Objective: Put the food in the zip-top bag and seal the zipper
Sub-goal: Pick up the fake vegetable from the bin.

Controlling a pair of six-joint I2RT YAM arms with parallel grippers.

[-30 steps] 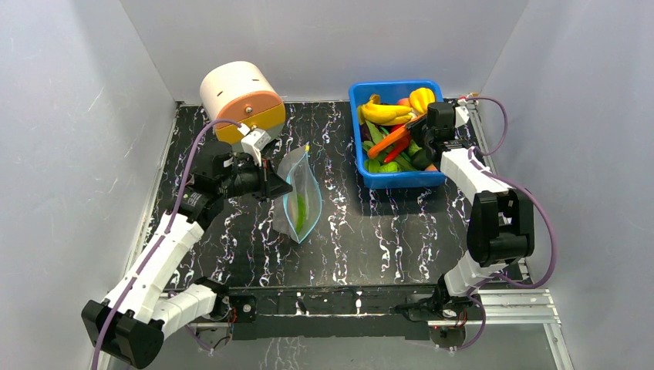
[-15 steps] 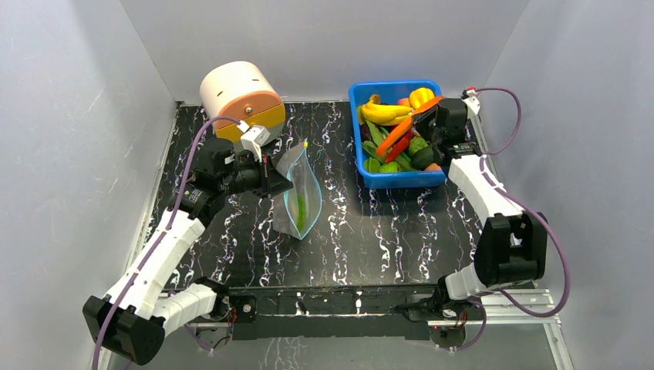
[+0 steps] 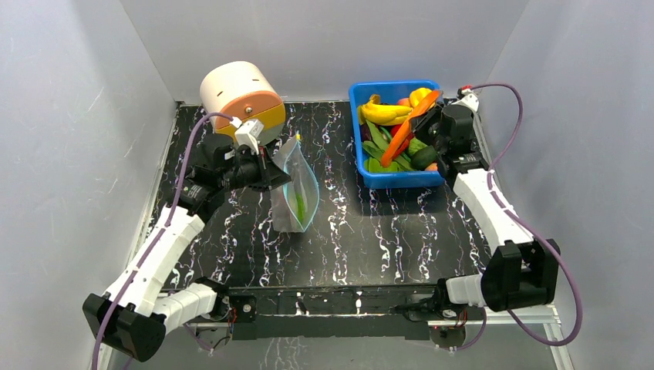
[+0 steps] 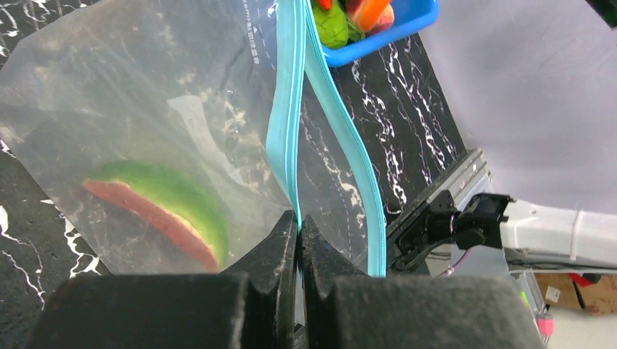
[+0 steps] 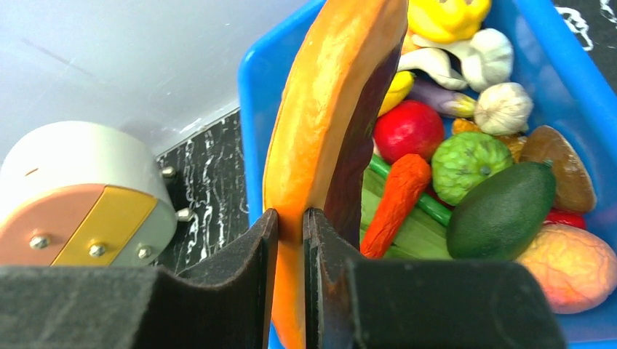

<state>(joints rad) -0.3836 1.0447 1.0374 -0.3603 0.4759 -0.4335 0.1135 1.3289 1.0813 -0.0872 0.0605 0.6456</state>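
The clear zip-top bag (image 3: 297, 194) stands mid-table, mouth up, with a green and red watermelon slice (image 4: 164, 207) inside. My left gripper (image 3: 271, 171) is shut on the near side of the teal zipper (image 4: 286, 123); the other zipper side (image 4: 349, 182) hangs apart, so the mouth is open. My right gripper (image 3: 423, 122) is shut on a long orange slice of toy food (image 5: 327, 123) and holds it lifted over the blue bin (image 3: 356, 142), which holds several more toy foods: bananas (image 3: 383, 112), an avocado (image 5: 502, 211), a red pepper.
A white and orange cylinder (image 3: 241, 99) lies at the back left, just behind my left gripper. The blue bin sits at the back right against the wall. Grey walls close in three sides.
My right gripper has lifted the orange slice up out of the bin and tilted it. My left gripper has raised the bag slightly, standing it more upright.
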